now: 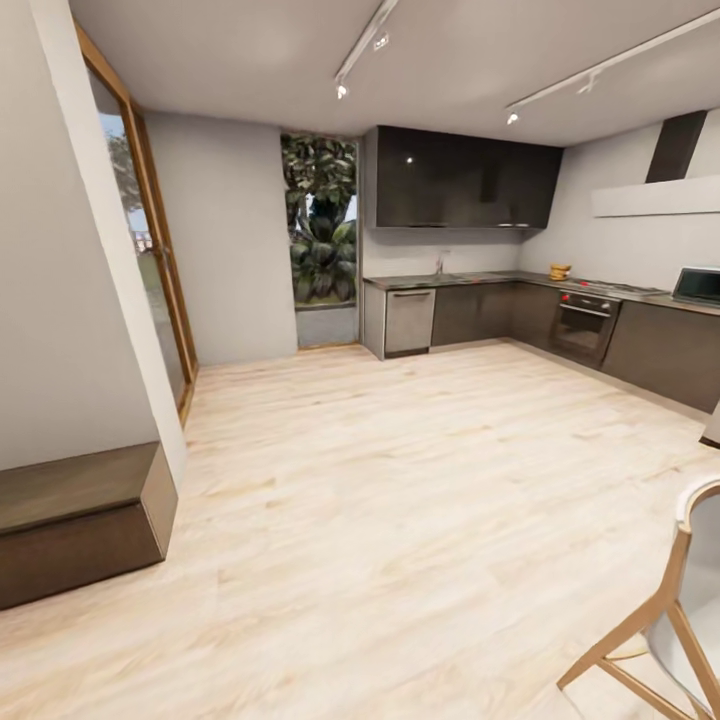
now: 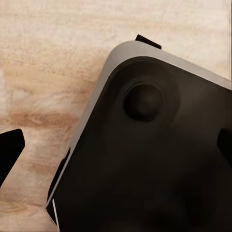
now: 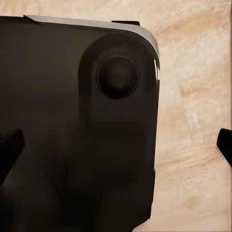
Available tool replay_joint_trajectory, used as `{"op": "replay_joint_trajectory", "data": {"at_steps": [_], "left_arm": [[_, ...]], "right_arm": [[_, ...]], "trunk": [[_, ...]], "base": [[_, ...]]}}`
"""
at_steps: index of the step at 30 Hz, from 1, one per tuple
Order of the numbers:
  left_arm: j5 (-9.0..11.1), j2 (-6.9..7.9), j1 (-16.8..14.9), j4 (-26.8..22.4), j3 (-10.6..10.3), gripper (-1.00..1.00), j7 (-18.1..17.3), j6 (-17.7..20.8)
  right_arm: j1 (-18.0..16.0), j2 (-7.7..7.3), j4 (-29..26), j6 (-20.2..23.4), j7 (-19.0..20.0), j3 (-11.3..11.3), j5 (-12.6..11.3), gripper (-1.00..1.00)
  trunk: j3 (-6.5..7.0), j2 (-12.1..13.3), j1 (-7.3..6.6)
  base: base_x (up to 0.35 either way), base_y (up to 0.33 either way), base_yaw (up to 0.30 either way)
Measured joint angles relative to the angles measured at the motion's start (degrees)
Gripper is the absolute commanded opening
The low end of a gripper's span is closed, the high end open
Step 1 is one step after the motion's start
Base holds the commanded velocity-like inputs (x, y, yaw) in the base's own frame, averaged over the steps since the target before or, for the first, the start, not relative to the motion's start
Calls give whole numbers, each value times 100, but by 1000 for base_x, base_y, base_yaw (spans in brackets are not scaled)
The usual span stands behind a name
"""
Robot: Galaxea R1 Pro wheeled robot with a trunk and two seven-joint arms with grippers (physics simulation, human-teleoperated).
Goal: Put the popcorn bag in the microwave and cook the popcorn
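Across the pale wood floor lies the kitchen, with its grey L-shaped countertop (image 1: 470, 280) along the far and right walls. A small tan popcorn bag (image 1: 559, 271) sits on the countertop near the corner. The microwave (image 1: 697, 286), pale with a dark door, stands on the countertop at the right edge of the head view. My left gripper (image 2: 117, 149) is open and points down at my dark base (image 2: 145, 159), with fingertips (image 2: 10, 151) far apart. My right gripper (image 3: 117, 147) is open over the base (image 3: 72, 145) as well, holding nothing.
A low dark wooden bench (image 1: 80, 520) stands by the left wall. A wooden-legged white chair (image 1: 672, 610) is close at the bottom right. A built-in oven (image 1: 585, 326) and a steel dishwasher (image 1: 408, 321) sit under the countertop. Open floor (image 1: 400, 500) stretches between me and the cabinets.
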Motion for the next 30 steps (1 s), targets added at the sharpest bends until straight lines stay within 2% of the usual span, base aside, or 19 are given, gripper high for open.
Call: {"op": "replay_joint_trajectory", "data": {"at_steps": [16, 30], "left_arm": [[0, -8, 2, -2, -4, 100, 0, -12], [-1, -9, 2, 9, -8, 100, 1, -12]], "right_arm": [[0, 6, 0, -25, 0, -20, -17, 100], [0, 8, 0, -24, 0, -16, -8, 100]], "trunk": [[0, 0, 0], [0, 0, 0]], "base": [[332, 0, -8], [332, 0, -228]]}}
